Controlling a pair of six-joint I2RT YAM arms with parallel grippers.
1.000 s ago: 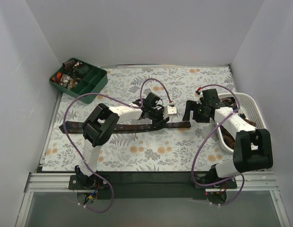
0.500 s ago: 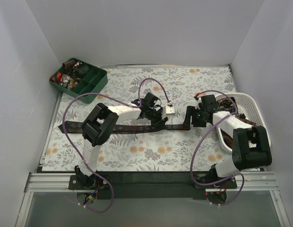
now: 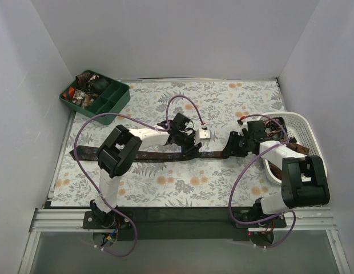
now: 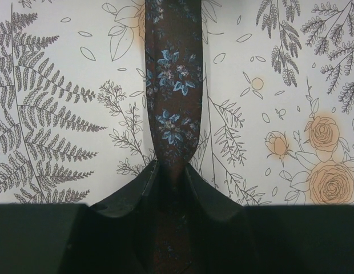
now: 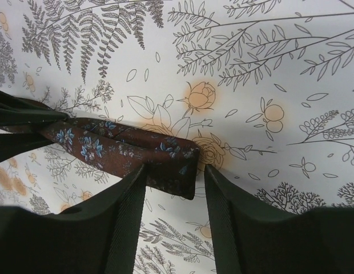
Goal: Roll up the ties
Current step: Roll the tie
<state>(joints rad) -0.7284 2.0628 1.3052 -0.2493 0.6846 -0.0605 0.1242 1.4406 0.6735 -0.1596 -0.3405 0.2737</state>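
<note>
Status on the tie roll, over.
Left gripper shut on tie, partway along. Right gripper open, straddling its end. Tie stretched out, not yet rolled. Nothing seen blocking.

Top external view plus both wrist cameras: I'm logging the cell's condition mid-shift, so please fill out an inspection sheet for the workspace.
Surface: floral cloth lying flat.
Job's things: brown tie stretched flat across the cloth; coiled ties in the green tray; more ties in the white basket.
Clutter: nothing seen.
Grippers: left gripper fingers pinching the brown tie partway along; right gripper fingers open astride its end.
Cables: purple cables looping over both arms.
Surroundings: plain white walls.
</note>
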